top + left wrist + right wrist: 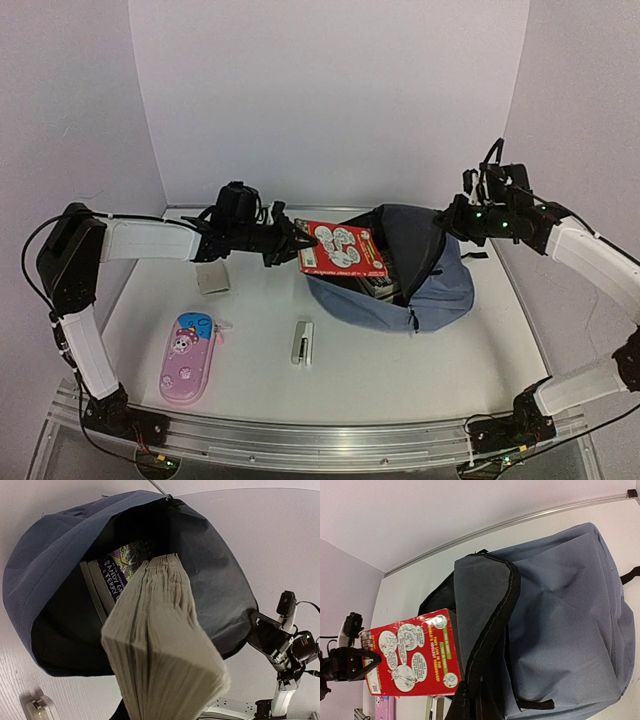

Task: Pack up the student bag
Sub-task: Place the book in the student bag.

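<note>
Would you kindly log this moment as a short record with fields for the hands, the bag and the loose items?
student bag: lying on table, mouth open
left hand: shut on red book, at the bag's mouth
right hand: seems shut on the bag's rim
inside bag: purple-covered book
loose: pencil case, white stapler-like item, small pale block

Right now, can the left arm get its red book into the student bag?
Probably yes: the right gripper lifts the student bag open toward the red book, though books already inside narrow the gap.
</note>
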Motion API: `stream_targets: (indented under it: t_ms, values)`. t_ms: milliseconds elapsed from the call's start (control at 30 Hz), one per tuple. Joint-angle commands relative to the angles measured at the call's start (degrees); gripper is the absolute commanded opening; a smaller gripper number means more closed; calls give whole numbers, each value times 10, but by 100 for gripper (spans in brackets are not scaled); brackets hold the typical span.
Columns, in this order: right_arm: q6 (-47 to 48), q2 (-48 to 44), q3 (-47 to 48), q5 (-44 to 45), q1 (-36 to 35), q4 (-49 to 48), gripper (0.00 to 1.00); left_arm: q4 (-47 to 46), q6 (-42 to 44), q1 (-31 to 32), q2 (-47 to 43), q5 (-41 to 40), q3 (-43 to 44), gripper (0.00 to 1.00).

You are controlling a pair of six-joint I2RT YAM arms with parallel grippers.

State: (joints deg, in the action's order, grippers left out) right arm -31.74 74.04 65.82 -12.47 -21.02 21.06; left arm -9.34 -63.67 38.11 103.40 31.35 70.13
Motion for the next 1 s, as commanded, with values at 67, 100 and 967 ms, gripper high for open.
stream_targets:
  t_ms: [67,100,967]
  values:
    - [-13,-36,20,-21,1,-24,0,-56,-7,5,57,24,87,0]
    - [-14,-38,19,-22,1,-25,0,-52,-3,8,68,23,97,0]
    - [-52,-44,-46,-51,1,-82,0,186,116,83,263,-142,340,43]
